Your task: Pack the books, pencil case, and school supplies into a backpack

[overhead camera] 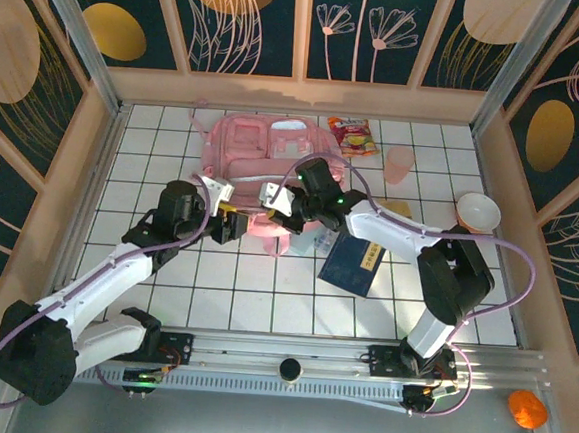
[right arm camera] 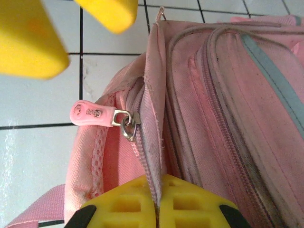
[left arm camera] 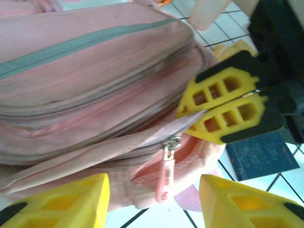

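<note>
The pink backpack (overhead camera: 259,154) lies at the back middle of the table. My right gripper (right arm camera: 159,205) is shut on the fabric edge along the backpack's (right arm camera: 228,95) zipper, near its front corner (overhead camera: 275,203). The pink zipper pull (right arm camera: 92,114) hangs just beside it. My left gripper (left arm camera: 154,199) stands open, its yellow fingers (left arm camera: 71,202) either side of that zipper pull (left arm camera: 166,173) without touching it. The navy book (overhead camera: 354,265) lies flat to the right of the backpack, under the right arm. A pale blue-green pencil case (overhead camera: 323,241) peeks out beside the book. The small pale yellow block (overhead camera: 399,207) sits further right.
A red-orange snack packet (overhead camera: 354,136) and a pink cup (overhead camera: 399,165) stand at the back right. A white bowl (overhead camera: 477,211) sits by the right wall. Wooden walls close in the tiled table on three sides.
</note>
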You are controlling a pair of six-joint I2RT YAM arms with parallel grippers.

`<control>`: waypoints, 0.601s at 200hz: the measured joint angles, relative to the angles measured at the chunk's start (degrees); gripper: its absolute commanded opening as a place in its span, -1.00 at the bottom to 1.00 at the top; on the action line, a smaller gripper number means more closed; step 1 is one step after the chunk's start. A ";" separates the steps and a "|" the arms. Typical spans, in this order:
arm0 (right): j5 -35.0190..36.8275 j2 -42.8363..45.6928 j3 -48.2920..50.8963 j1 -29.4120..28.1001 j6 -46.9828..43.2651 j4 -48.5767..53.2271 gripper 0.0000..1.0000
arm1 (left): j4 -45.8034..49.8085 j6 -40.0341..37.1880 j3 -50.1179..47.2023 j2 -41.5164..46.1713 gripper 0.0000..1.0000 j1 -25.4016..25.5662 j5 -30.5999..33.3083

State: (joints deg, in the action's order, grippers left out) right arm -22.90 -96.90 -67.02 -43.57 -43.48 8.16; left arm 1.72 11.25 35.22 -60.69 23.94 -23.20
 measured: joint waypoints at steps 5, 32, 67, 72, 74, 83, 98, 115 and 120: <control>-0.13 0.00 -0.20 0.02 0.33 0.02 -1.00 | -0.02 -0.59 0.35 -0.24 0.02 0.00 -0.68; -0.66 0.00 -0.52 0.04 1.44 0.28 -1.00 | -0.24 -1.84 1.11 -2.29 -0.05 0.00 -1.86; -1.09 0.00 -0.59 0.04 2.78 0.31 -1.00 | -0.24 -1.77 1.64 -6.01 -0.09 0.00 -0.61; -1.18 0.00 -0.59 0.04 3.02 0.31 -1.00 | -0.26 -1.77 1.81 -6.49 -0.10 0.00 -0.48; -1.22 0.00 -0.59 0.04 3.10 0.28 -1.00 | -0.28 -1.77 1.88 -6.62 -0.11 0.00 -0.44; -1.27 0.00 -0.59 0.04 3.56 0.28 -1.00 | -0.50 -1.55 2.10 -7.19 -0.15 0.00 -0.33; -1.62 0.00 -0.61 0.15 4.04 0.24 -1.00 | -0.66 -1.57 2.45 -7.58 -0.36 0.00 -0.11; -2.05 0.00 -0.61 0.44 4.94 0.20 -1.00 | -0.63 -1.29 2.91 -7.74 -0.56 0.00 0.94; -2.14 0.00 -0.61 0.55 5.11 0.20 -1.00 | -0.66 -1.55 3.02 -7.74 -0.62 0.00 1.05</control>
State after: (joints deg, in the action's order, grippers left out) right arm -25.04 -96.90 -67.64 -43.03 -38.37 8.36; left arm 1.06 9.69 38.24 -68.42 23.94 -22.15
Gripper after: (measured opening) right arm 0.060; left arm 0.246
